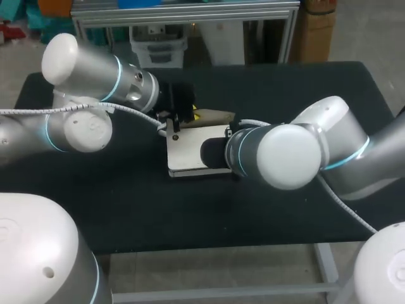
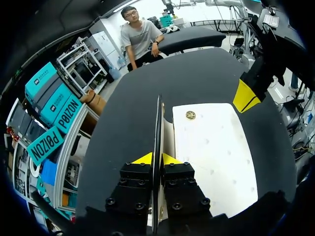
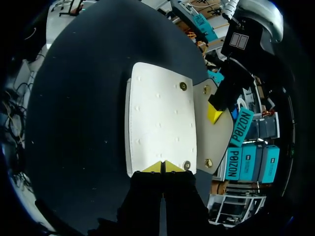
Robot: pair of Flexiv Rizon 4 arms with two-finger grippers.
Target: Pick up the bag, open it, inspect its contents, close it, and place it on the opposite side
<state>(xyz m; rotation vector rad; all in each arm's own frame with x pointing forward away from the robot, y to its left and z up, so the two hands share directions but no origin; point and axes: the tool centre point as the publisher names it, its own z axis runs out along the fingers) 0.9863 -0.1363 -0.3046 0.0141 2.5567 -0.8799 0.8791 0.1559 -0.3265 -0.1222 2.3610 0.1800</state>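
Pinching the raised flap [image 3: 216, 142] of the bag [image 3: 160, 118], your left gripper [image 2: 156, 158] sits mid-worktop [image 1: 285, 88]; your right gripper [image 3: 163, 166] has its tips pressed together at the bag's edge.

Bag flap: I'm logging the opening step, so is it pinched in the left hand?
Yes, the bag flap stands edge-on in the left hand, with both yellow tips touching it from opposite sides.

No readable print on bag [image 1: 190, 149] or table [image 1: 285, 95]
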